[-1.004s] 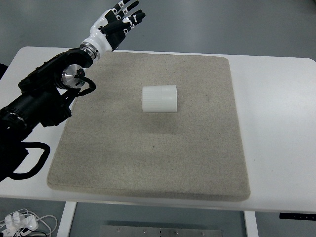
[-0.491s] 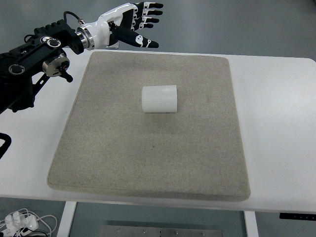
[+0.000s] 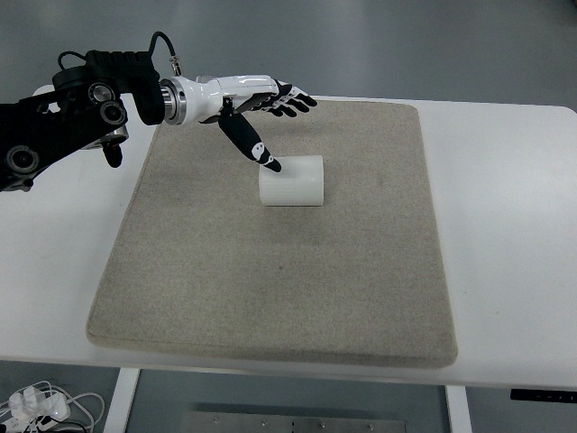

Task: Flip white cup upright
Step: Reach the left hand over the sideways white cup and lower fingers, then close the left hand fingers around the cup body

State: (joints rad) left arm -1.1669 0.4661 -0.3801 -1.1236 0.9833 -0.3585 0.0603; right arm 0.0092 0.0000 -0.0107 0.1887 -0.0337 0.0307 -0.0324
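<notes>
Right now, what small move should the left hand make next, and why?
Probably lower the left hand a little and close its open fingers around the white cup. The cup lies on its side on the mat, ungrasped, with the thumb near its left end.

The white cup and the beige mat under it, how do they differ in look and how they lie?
The white cup is a ribbed cylinder lying on its side; the beige mat is a flat, roughly square sheet spread flat. The cup is bright white and smooth-looking, while the mat is beige and coarse. The cup is small and the mat far larger, covering most of the white table. Neither is held: the left hand is open above them.
</notes>
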